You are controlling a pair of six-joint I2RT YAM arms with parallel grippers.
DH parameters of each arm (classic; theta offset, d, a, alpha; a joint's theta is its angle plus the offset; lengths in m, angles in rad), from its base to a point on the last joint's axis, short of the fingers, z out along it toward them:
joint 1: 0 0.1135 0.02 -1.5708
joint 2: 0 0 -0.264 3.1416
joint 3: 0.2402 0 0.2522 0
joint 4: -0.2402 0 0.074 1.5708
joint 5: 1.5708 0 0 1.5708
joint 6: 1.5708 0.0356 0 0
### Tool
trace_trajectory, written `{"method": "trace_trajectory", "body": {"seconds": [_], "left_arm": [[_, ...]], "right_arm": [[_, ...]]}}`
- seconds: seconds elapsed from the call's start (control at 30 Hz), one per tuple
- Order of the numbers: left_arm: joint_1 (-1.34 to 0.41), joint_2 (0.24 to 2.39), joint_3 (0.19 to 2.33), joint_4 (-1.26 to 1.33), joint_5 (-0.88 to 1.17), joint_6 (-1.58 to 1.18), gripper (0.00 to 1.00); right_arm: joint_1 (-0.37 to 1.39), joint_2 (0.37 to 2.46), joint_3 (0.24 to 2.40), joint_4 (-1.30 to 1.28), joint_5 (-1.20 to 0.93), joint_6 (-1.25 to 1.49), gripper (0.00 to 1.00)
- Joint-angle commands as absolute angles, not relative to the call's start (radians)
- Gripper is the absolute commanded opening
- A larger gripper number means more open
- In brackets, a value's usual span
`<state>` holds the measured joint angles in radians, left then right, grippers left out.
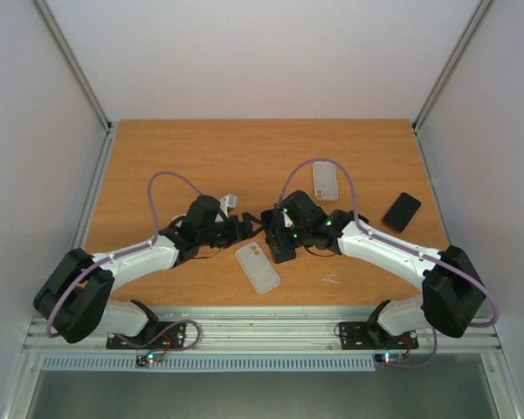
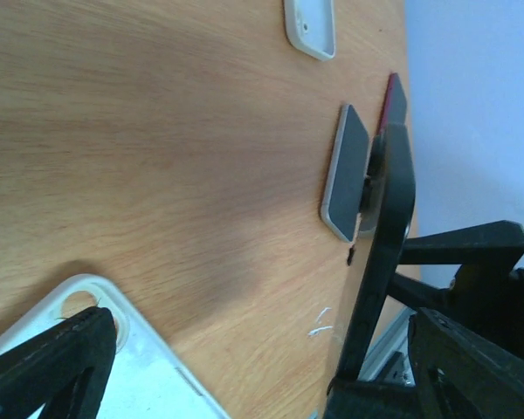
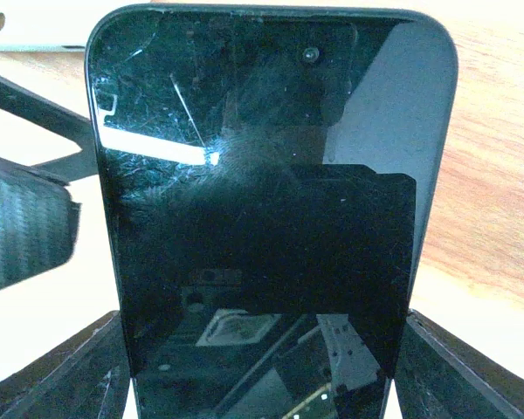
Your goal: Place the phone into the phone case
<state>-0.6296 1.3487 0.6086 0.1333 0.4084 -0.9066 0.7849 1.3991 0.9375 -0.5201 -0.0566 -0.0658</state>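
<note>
The right fingers (image 3: 458,371) clamp the black phone (image 3: 271,218). The left fingers (image 2: 57,362) stand wide open, empty, just beside the clear phone case (image 1: 258,267).

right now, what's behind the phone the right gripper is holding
In the right wrist view, wooden table and part of a pale case show around the phone. Whatever lies directly behind it is covered.

phone (image 3: 271,218) mid-table, case (image 1: 258,267) just before it (second case (image 1: 326,181) behind, another phone (image 1: 402,211) right)
</note>
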Motion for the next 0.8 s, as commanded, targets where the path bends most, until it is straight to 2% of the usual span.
{"method": "trace_trajectory", "body": {"seconds": [0.0,0.1,0.47,0.77], "left_arm": [[-0.656,1.375,0.631,0.289,0.424,-0.936,0.9],[-0.669,1.382,0.62,0.331,0.436,-0.947,0.82],[-0.678,1.372,0.576,0.434,0.469,-0.982,0.35],[-0.678,1.334,0.54,0.455,0.46,-0.987,0.04]], "right_arm": [[0.796,1.358,0.913,-0.403,-0.108,-0.025,0.6],[0.796,1.355,0.902,-0.371,-0.133,-0.014,0.6],[0.798,1.339,0.854,-0.265,-0.217,0.042,0.6],[0.798,1.317,0.826,-0.214,-0.259,0.057,0.61]]}}
